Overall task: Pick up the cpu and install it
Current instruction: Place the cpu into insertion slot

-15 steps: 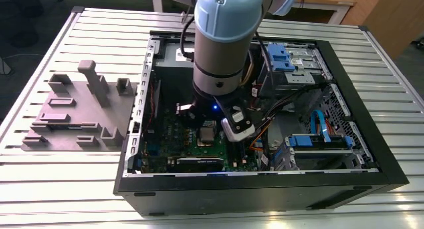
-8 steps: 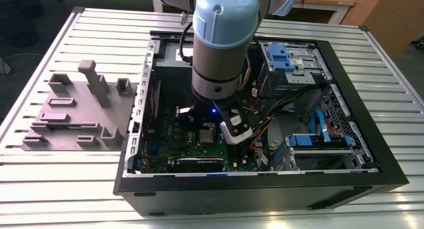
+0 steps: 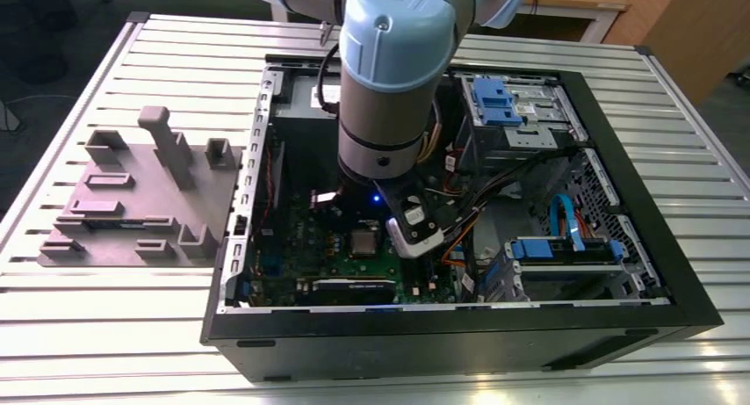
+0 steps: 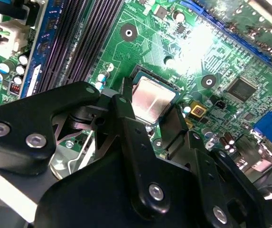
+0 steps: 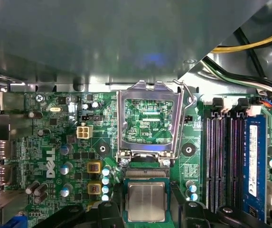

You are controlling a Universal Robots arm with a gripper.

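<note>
Setting: a pale slatted metal desk (image 3: 105, 335) carries an open black computer case (image 3: 469, 348) lying on its side, with wooden furniture behind it.
Beside the case: in the exterior view, a grey fixture block (image 3: 129, 203) with upright posts sits at 9 o'clock of the case.
Arm: the robot arm (image 3: 393, 89) comes down from 12 o'clock into the middle of the case, over the green motherboard (image 5: 64, 128).
Cpu: the cpu (image 5: 146, 202), a small silvery square with a pale rim, is at the socket. It lies next to the hinged metal retention frame (image 5: 147, 121), which stands open. The long black memory slots (image 5: 221, 156) run alongside.
Gripper: the gripper (image 4: 150, 100) straddles the cpu. Its black fingers (image 4: 126, 118) lie against two opposite edges, and it appears clamped on the chip.
Handling: probably light and rigid. The metal lid looks smooth and would slip, so the thin rim edges are the place to hold it. The contacts beneath are likely fragile, so it should stay level and take no force.
Hard to tell: it is unclear whether the chip is seated or just above the socket, since a strip of socket (image 5: 146, 172) shows beyond one edge. Its underside is hidden. Glare washes out part of the board in the second wrist view.
</note>
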